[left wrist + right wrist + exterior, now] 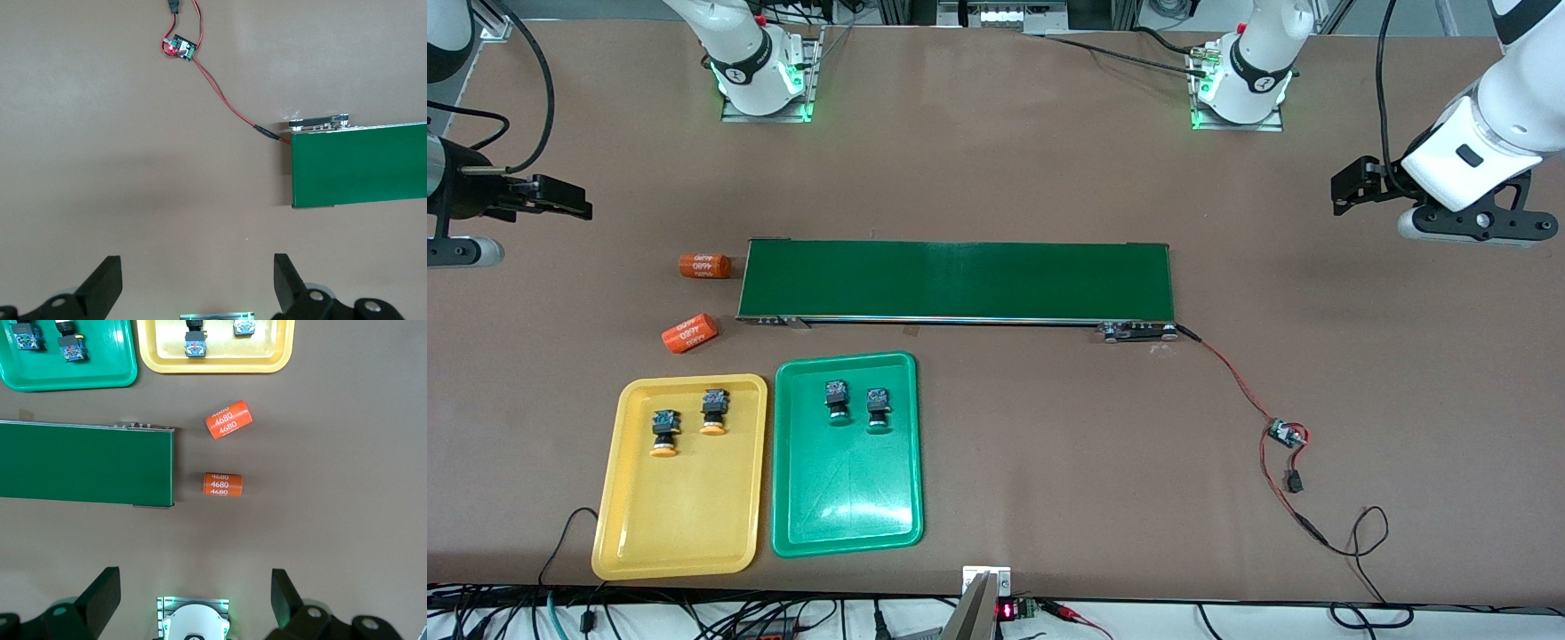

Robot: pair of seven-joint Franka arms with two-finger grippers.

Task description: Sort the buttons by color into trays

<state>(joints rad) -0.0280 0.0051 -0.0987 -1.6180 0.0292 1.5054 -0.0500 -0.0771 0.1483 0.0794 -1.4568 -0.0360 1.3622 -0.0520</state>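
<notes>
Sorting appears complete: two yellow-capped push buttons (688, 421) sit in the yellow plastic tray (631, 542), two green-capped push buttons (857, 404) in the green plastic tray (845, 524). The left gripper (197, 277) over the surface's left-arm end and the right gripper (193, 593) over its right-arm end wait, fingers wide apart, empty.

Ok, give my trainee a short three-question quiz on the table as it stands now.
1. True or false: both yellow-capped buttons lie in the yellow tray.
2. How many green-capped buttons are in the green tray?
3. Multiple choice: the left hand and right hand are A) both open and holding nothing, B) each shut on a button, C) resting in the trays.

Key: 1 true; 2 two; 3 A.
</notes>
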